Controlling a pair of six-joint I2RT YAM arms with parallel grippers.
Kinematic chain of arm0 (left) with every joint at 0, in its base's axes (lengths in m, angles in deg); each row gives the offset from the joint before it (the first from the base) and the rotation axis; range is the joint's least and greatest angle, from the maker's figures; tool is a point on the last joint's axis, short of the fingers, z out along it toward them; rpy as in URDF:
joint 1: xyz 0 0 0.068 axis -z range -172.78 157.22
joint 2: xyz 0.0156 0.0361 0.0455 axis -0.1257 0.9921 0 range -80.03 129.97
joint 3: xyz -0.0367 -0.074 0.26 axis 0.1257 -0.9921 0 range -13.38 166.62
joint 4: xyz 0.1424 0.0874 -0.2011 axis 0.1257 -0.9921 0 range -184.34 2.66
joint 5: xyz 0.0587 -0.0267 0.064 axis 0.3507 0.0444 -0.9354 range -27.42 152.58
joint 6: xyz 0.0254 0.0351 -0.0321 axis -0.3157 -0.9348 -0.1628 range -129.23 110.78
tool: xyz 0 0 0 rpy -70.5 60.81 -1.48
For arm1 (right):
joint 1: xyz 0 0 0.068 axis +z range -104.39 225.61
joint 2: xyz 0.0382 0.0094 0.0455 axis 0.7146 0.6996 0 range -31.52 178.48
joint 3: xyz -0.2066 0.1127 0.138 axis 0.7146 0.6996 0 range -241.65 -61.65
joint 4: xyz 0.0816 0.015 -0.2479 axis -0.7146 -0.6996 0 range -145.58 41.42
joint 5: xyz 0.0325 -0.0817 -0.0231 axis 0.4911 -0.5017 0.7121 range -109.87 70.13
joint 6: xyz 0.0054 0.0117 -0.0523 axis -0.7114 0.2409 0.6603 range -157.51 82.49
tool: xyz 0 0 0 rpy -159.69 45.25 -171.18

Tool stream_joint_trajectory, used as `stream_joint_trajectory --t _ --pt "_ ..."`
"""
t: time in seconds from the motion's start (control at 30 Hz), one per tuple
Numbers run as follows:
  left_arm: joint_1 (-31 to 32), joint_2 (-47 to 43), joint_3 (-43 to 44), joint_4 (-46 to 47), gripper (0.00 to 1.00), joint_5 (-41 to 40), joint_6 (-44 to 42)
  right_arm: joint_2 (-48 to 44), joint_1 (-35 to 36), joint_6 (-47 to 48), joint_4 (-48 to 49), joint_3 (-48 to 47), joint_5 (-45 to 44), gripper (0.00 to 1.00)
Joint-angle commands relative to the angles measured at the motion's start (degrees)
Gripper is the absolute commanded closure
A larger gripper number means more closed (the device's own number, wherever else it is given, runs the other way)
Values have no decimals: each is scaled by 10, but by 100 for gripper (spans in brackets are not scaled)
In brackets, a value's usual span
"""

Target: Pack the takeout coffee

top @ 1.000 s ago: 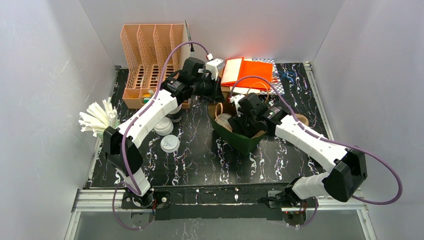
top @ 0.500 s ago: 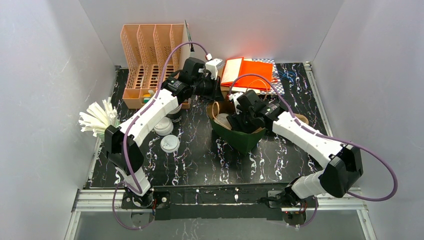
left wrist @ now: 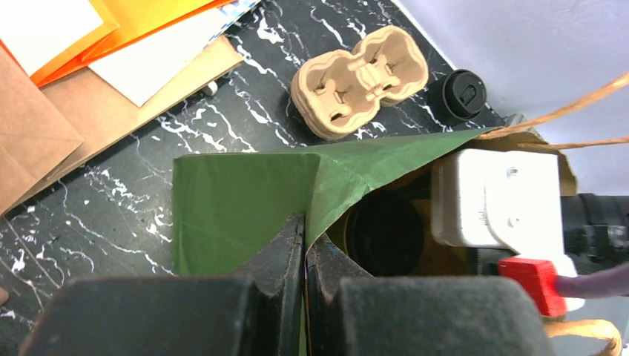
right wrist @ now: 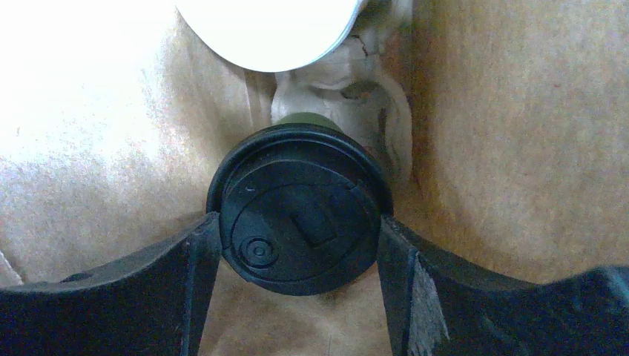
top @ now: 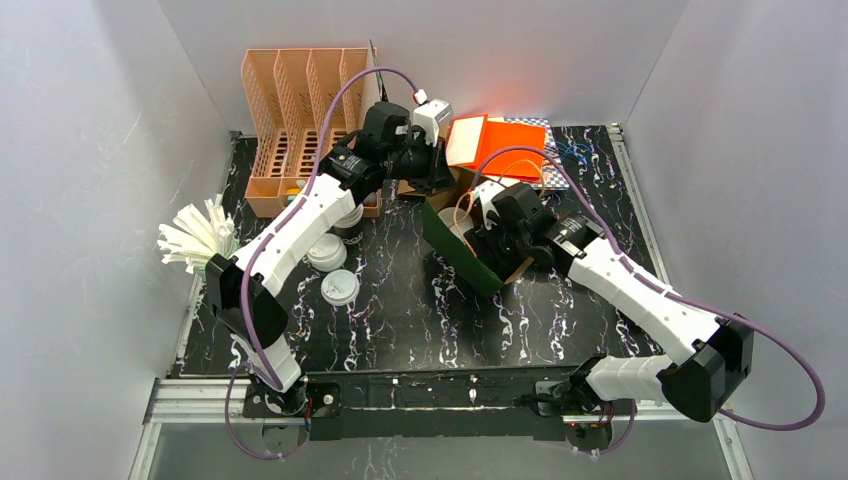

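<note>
A green paper bag (top: 462, 258) with a brown inside stands tilted at the table's middle. My left gripper (left wrist: 304, 226) is shut on its green rim (left wrist: 348, 174) and holds the mouth up. Deep inside the bag, my right gripper (right wrist: 297, 222) is shut on a dark cup with a black lid (right wrist: 297, 211), one finger against each side of the lid. Just beyond it lies a round white top (right wrist: 267, 26), as far as I can tell the takeout coffee's lid; its cup is hidden. The top view shows the right wrist (top: 505, 222) reaching into the bag.
Behind the bag lie orange folders (top: 500, 140), flat brown paper (left wrist: 37, 126), a cardboard cup carrier (left wrist: 360, 78) and a loose black lid (left wrist: 461, 93). A peach rack (top: 300, 110) stands back left, with white lids (top: 340, 287) and white straws (top: 195, 235) at the left.
My left gripper has risen, pulling the bag's rim up so the bag stands steeper and narrower. The right gripper has stayed inside it, gripping the black-lidded cup.
</note>
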Motion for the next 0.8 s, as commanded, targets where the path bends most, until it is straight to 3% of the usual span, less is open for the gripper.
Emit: stream_joint_trajectory --t 0.0,0.77 --pt "-1 -21 34 34 100 34 -14 -14 -3 13 11 18 -18 81" --pt "-1 -38 8 59 100 68 -14 5 -2 17 104 39 -131 78"
